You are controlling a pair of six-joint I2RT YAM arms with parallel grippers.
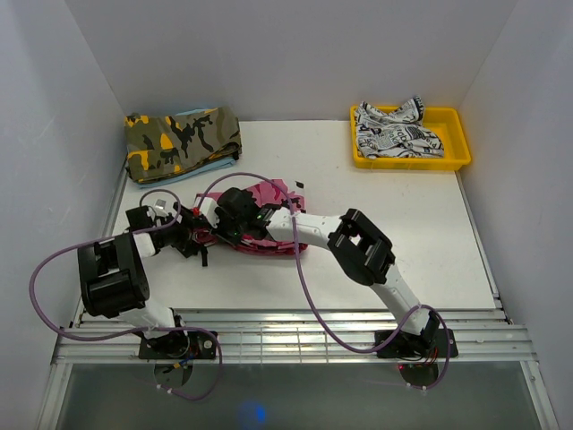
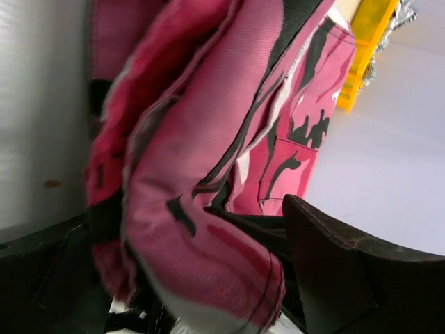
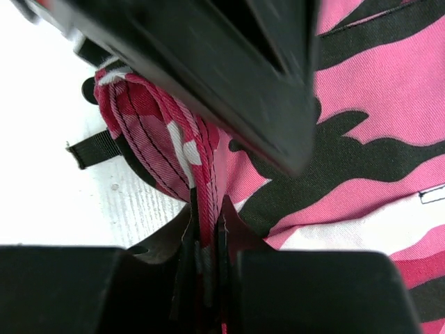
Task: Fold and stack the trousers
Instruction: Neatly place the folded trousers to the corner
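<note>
The trousers (image 1: 271,221), in pink, white and black camouflage, lie bunched in a folded bundle left of the table's middle. My right gripper (image 1: 235,215) reaches across over the bundle's left end. In the right wrist view it (image 3: 206,209) is shut on a stitched edge of several layers of the trousers (image 3: 375,118). My left gripper (image 1: 199,235) is at the bundle's left edge. In the left wrist view its fingers (image 2: 348,271) stand on either side of a thick fold of the trousers (image 2: 208,174), which fills the gap between them.
An olive-and-orange camouflage garment (image 1: 182,141) lies folded on a light blue cloth at the back left. A yellow tray (image 1: 457,152) at the back right holds a white garment with black print (image 1: 397,133). Purple cables loop over the trousers. White walls enclose the table.
</note>
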